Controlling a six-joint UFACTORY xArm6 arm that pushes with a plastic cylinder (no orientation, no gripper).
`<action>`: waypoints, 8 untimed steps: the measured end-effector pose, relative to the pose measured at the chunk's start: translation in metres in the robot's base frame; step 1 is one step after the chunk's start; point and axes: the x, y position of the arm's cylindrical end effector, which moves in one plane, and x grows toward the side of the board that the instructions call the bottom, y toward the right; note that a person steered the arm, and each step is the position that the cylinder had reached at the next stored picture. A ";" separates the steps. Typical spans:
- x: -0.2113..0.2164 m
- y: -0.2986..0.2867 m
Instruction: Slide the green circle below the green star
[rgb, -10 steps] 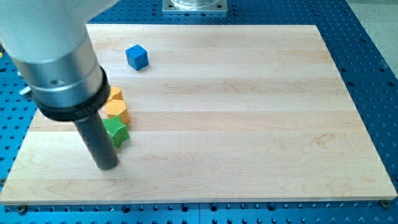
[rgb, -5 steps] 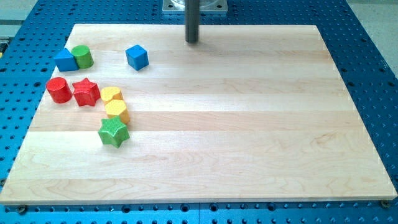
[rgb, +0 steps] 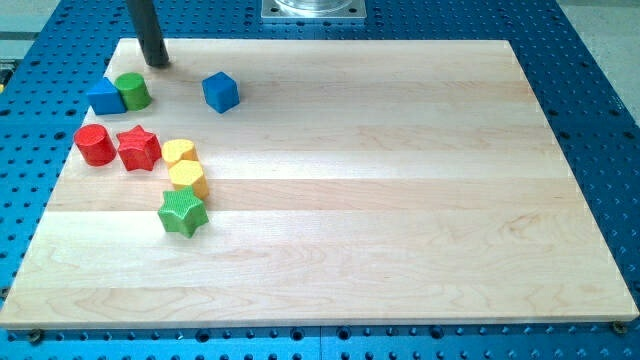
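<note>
A pale, smooth wooden table (rgb: 400, 180) sits on a blue perforated base. My rod has no fingers to part or close; my tip (rgb: 156, 63) rests just beyond the green circle (rgb: 133, 91), likely placed to push it nearer. That cylinder touches a blue triangle (rgb: 104, 97) at far left. The ridged green star (rgb: 183, 213) lies well nearer, below two yellow blocks (rgb: 184, 166). A red cylinder (rgb: 95, 145), red star (rgb: 139, 148) and blue cube (rgb: 220, 91) sit around.

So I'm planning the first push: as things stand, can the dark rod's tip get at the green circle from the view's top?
Probably yes. My tip sits just above and to the right of the green circle, with bare wooden board between them. The blue triangular block touches only the circle's left side.
</note>
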 end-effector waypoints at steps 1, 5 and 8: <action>0.006 -0.029; 0.049 0.022; 0.166 0.121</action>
